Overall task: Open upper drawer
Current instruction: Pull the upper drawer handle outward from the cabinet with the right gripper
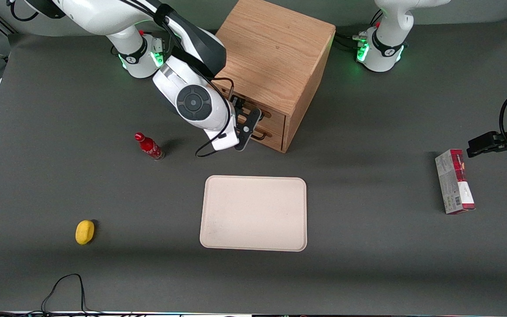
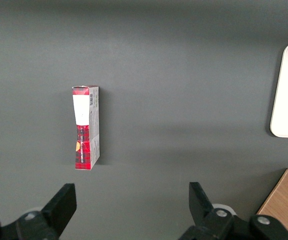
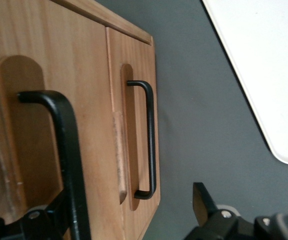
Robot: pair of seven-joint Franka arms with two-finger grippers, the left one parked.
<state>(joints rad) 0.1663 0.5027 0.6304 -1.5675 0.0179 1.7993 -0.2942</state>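
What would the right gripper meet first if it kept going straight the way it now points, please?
Most likely the upper drawer: the gripper faces the cabinet, its fingers open astride that drawer's black handle, though depth is unclear.

cream tray (image 1: 253, 214), red bottle (image 1: 149, 146), yellow lemon-like object (image 1: 85, 231), red-and-white carton (image 1: 454, 181), dark table (image 1: 368, 264)

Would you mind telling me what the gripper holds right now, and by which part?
Nothing yet: the gripper sits open around the upper drawer's handle, not closed on it.
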